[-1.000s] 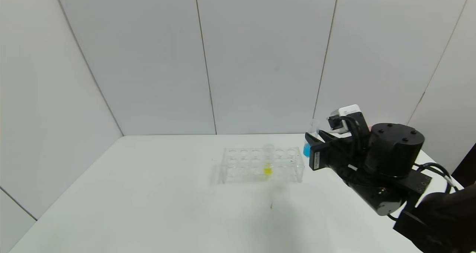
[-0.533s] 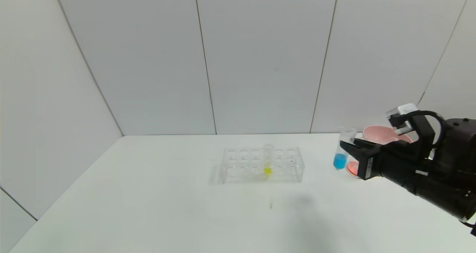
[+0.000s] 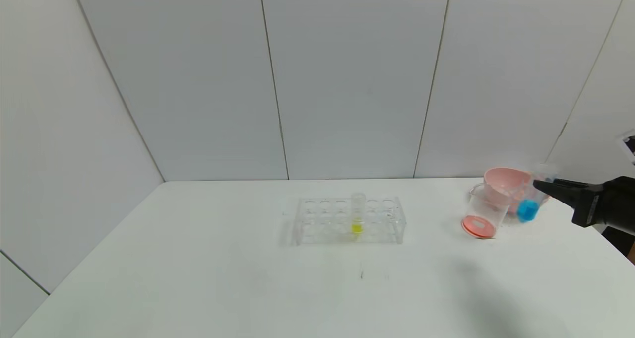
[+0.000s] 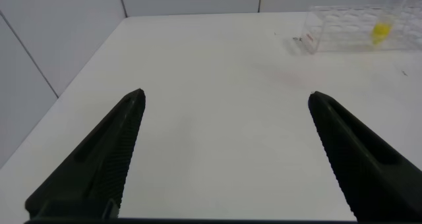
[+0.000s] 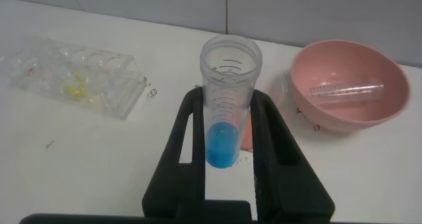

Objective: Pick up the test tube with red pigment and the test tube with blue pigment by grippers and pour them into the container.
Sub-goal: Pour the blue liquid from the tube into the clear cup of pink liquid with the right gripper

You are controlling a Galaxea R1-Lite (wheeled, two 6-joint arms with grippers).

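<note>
head view: the right gripper reaches in from the table's right edge, clamped on the test tube with blue pigment, which hangs upright in the air just beside the container and in front of the pink bowl. the container holds a reddish layer at its base. the tube rack sits mid-table with one yellow-liquid tube.

left wrist view: the left gripper hovers over bare table, jaws wide apart, holding nothing; it looks parked.

right wrist view: both jaws press the clear tube at mid-height, above the blue liquid. an empty tube lies in the bowl. the tube looks light, stiff, smooth and likely slippery; a firm mid-wall hold seems right for tipping.
</note>
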